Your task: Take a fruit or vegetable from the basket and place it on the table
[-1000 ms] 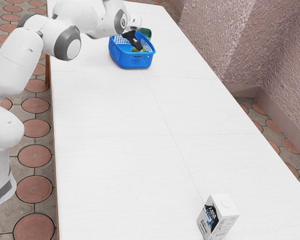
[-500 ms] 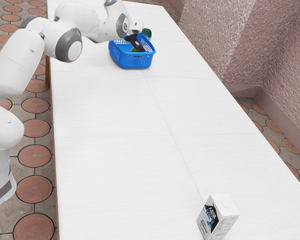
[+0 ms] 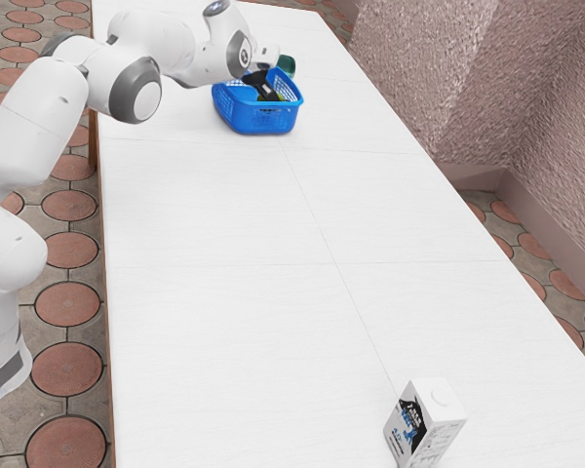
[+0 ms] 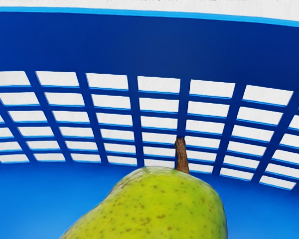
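My black gripper (image 3: 267, 93) reaches down into the blue basket (image 3: 263, 122) at the far end of the table; at this distance I cannot tell how its fingers stand. In the wrist view a green speckled pear (image 4: 164, 209) with a brown stem lies close under the hand. Behind the pear rises the latticed wall of the basket (image 4: 149, 45). Only a small yellow-green bit of fruit is visible beside the gripper in the exterior view, the rest being hidden by the gripper and the basket wall.
Just behind the basket stands a dark green object (image 3: 287, 65). A white carton (image 3: 425, 425) with blue and black print is at the near end of the white table (image 3: 224, 292). A rough wall (image 3: 468, 78) rises beyond the table at the exterior view's right.
My hand has tilted and shifted slightly toward the exterior view's right over the basket. The basket and carton have stayed where they were.
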